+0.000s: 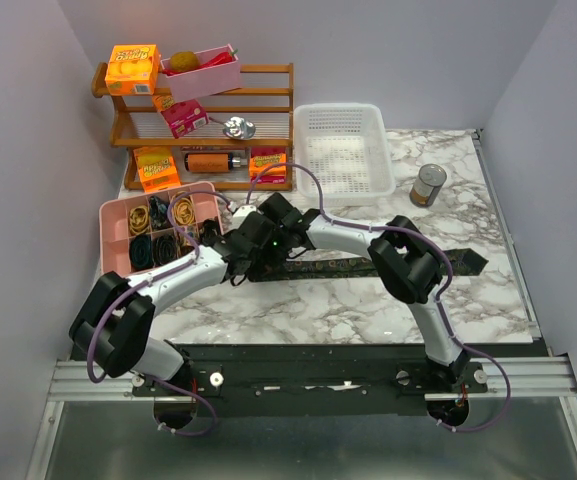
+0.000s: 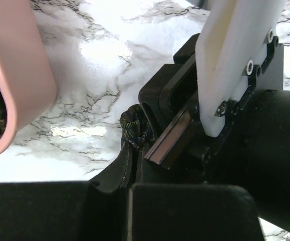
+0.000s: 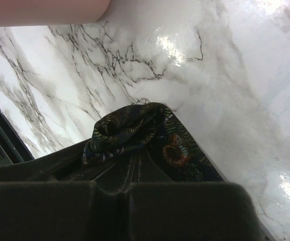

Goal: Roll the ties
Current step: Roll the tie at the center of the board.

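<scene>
One dark patterned tie lies across the marble table, its wide end at the right. Both grippers meet at its narrow left end. In the right wrist view that end is curled into a small roll, and my right gripper is shut on it. The flat strip runs away to the lower right. My left gripper is shut too, with a bit of tie fabric pinched at its fingertips. The right gripper's white and black body is right beside it. From above the arms hide the roll.
A pink compartment tray of elastic loops stands just left of the grippers; its rim is close in the left wrist view. A white basket, a can and a wooden shelf with boxes stand at the back.
</scene>
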You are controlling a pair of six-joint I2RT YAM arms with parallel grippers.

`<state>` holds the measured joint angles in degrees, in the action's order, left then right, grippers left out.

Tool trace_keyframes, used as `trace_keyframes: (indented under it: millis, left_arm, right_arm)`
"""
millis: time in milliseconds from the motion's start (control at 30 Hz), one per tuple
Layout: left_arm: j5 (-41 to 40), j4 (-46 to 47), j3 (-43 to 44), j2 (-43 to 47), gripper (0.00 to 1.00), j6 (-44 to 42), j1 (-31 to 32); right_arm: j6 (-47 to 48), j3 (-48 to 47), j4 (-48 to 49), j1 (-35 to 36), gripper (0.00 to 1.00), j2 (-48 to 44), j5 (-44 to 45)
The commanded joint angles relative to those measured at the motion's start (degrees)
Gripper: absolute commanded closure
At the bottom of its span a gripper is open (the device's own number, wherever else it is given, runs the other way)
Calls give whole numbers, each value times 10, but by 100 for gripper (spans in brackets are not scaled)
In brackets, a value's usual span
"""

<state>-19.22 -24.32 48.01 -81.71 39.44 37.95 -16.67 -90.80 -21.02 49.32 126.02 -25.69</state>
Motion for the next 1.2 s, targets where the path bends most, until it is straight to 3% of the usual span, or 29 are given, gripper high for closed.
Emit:
trace_keyframes:
  millis: [0, 567, 1167]
  left_arm:
    - [-47, -16, 25, -7, 100, -24, 21]
    - [-163, -137, 24, 32, 100, -19, 22]
    - [-202, -177, 80, -88, 100, -11, 61]
  right_arm:
    - [7, 1, 5, 18, 100, -32, -22]
    - [23, 42, -33, -21, 99, -106, 71]
    - [24, 92, -32, -56, 100, -130, 86]
